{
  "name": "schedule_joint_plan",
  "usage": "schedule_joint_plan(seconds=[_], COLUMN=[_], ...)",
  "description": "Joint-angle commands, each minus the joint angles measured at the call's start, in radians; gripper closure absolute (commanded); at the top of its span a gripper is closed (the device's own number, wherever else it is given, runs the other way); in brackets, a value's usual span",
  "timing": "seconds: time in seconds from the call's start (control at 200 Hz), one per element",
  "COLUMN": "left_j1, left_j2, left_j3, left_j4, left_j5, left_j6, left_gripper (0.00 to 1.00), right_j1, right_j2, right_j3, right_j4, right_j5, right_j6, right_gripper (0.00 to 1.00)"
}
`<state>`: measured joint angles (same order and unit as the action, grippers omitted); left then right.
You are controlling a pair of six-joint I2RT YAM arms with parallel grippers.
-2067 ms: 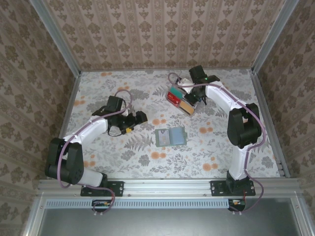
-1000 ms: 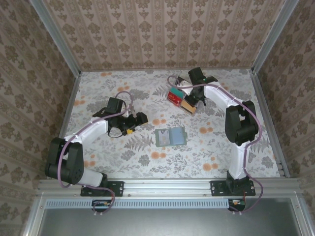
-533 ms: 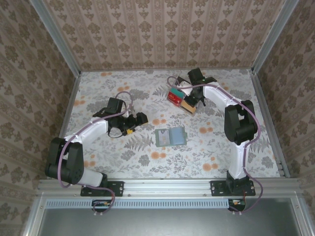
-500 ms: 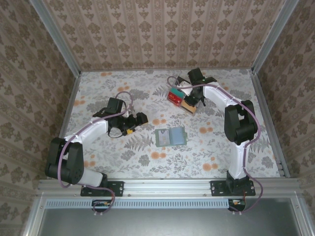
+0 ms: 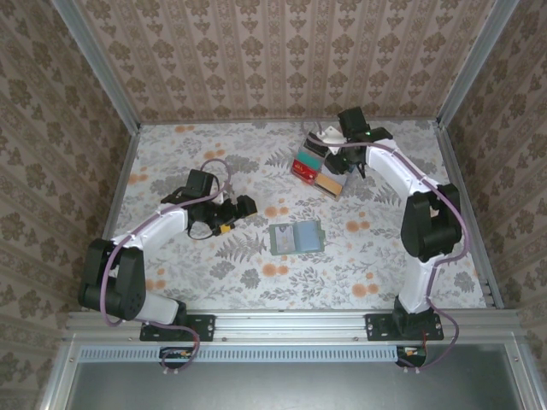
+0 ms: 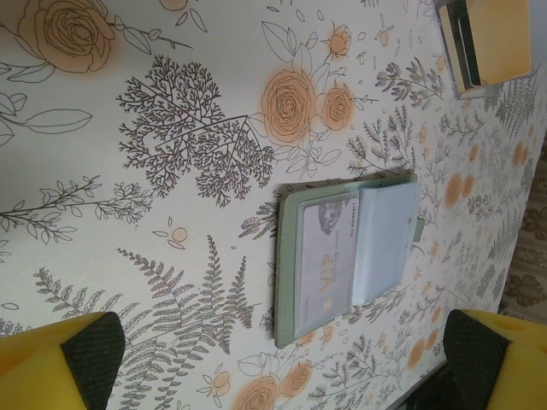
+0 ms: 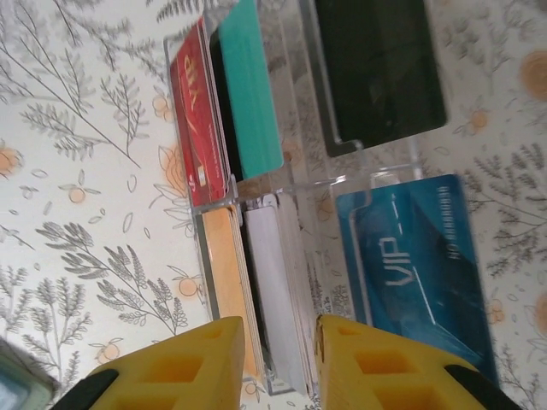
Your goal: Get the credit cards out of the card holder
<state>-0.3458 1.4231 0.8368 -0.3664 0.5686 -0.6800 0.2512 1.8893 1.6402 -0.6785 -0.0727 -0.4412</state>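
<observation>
The sage card holder [image 5: 296,237] is laid open near the table's [image 5: 171,154] centre, with a whitish card [image 6: 329,256] seen in its pocket. At its 1 o'clock, credit cards [image 7: 252,85] are stood in a clear rack [image 7: 295,128]. The right gripper [image 7: 282,367] is held over them, fingers narrowly parted. The left gripper [image 5: 238,210], at the holder's 9 o'clock, is spread wide.

Sage card holder [image 5: 296,237] lies open, colourful credit cards [image 5: 305,166] grouped well apart.

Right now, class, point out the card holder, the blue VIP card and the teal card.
card holder [image 5: 296,237]: top external view, middle of the open wallet.
blue VIP card [image 7: 419,265]: right wrist view, centre of its printed face.
teal card [image 7: 249,90]: right wrist view, centre of its flat face.
</observation>
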Motion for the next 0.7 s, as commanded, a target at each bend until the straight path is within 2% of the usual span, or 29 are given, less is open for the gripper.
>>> schedule_joint_plan(seconds=[0.0, 0.085, 0.17, 0.42, 0.575, 0.695], left_j1=[0.002, -0.008, -0.023, -0.068, -0.087, -0.105], left_j2=[-0.021, -0.026, -0.029, -0.025, -0.004, 0.025], left_j3=[-0.012, -0.007, -0.001, 0.010, 0.031, 0.052], left_j4=[-0.005, -0.016, -0.027, -0.017, -0.006, -0.002], left_j5=[0.003, -0.014, -0.031, -0.080, -0.090, -0.095], left_j6=[-0.006, -0.008, -0.014, -0.049, -0.059, -0.062], left_gripper=[0.00, 0.00, 0.00, 0.00, 0.01, 0.03], right_j1=[-0.002, 0.001, 0.021, 0.182, 0.279, 0.305], right_j2=[-0.095, -0.148, -0.218, -0.385, -0.391, -0.338], right_j3=[-0.036, -0.086, -0.173, -0.458, -0.572, -0.638], right_j4=[0.034, 0.062, 0.106, 0.214, 0.265, 0.354], right_j5=[-0.061, -0.072, -0.094, -0.094, -0.103, -0.239], right_j6=[0.109, 0.242, 0.359, 0.670, 0.898, 1.029], right_gripper=[0.64, 0.56, 0.56, 0.45, 0.43, 0.45])
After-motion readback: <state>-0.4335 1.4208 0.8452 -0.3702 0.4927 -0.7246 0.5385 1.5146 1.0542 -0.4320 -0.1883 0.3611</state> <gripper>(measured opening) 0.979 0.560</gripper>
